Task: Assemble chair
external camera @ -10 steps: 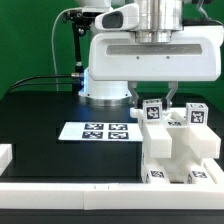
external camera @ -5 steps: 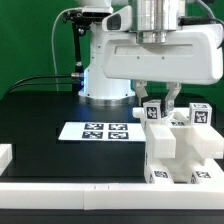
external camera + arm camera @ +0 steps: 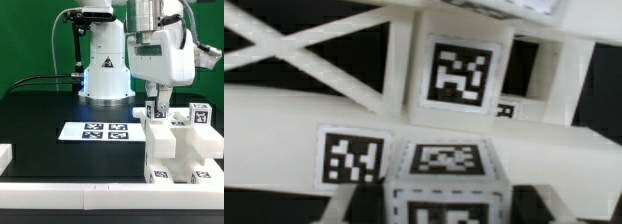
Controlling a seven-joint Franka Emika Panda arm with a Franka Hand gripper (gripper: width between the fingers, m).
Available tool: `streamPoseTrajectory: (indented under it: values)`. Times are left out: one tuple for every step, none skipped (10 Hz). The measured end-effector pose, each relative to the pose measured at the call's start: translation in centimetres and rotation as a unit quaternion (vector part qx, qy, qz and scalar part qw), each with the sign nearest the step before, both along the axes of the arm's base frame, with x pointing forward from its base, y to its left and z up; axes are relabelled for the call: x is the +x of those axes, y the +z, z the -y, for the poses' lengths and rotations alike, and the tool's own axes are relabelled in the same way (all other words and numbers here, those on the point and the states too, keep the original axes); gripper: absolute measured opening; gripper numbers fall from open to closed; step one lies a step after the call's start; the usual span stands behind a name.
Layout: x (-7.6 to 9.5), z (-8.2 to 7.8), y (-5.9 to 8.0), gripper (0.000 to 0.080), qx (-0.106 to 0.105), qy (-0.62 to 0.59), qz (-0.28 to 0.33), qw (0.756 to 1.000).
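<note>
Arm is reaching down over the chair (image 3: 180,150), which is sitting at the table's (image 3: 40,110) front edge, toward the exterior view's right corner. Gripper (image 3: 154,108) is hanging right at a tagged post on top of the chair; fingers (image 3: 150,103) are looking nearly together, but cannot tell whether they are pinching it. Marker board (image 3: 100,130) is lying flat mid-table, just beside the chair. Wrist view is showing white bars and tags (image 3: 461,70) close up.

The chair (image 3: 180,150) is a chunky white structure of blocks and posts with small black-and-white tags. It stands on the black table at the exterior view's right. In my wrist view its tagged bars (image 3: 420,110) fill the picture.
</note>
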State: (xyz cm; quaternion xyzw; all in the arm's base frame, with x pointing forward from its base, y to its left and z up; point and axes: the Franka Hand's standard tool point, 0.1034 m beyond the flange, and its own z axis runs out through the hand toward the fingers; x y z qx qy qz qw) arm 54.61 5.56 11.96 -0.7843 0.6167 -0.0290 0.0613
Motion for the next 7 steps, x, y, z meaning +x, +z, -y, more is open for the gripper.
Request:
streamPoseTrajectory:
  values:
    - [-0.17, -0.10, -0.14, 0.0440, -0.010, 0.078, -0.003, 0.997]
    - [-0.06, 0.05, 0.06, 0.0440, -0.013, 0.177, -0.006, 0.984]
    - [0.07, 0.30, 0.21, 0.0590, -0.017, 0.249, -0.004, 0.968]
    - [-0.23, 0.00, 0.14, 0.0637, -0.016, 0.295, -0.008, 0.955]
    - [-0.21, 0.07, 0.09, 0.0646, -0.019, 0.322, -0.006, 0.947]
    - [-0.21, 0.13, 0.09, 0.0646, -0.024, 0.360, -0.003, 0.933]
    - [-0.21, 0.21, 0.08, 0.0649, -0.031, 0.412, -0.001, 0.911]
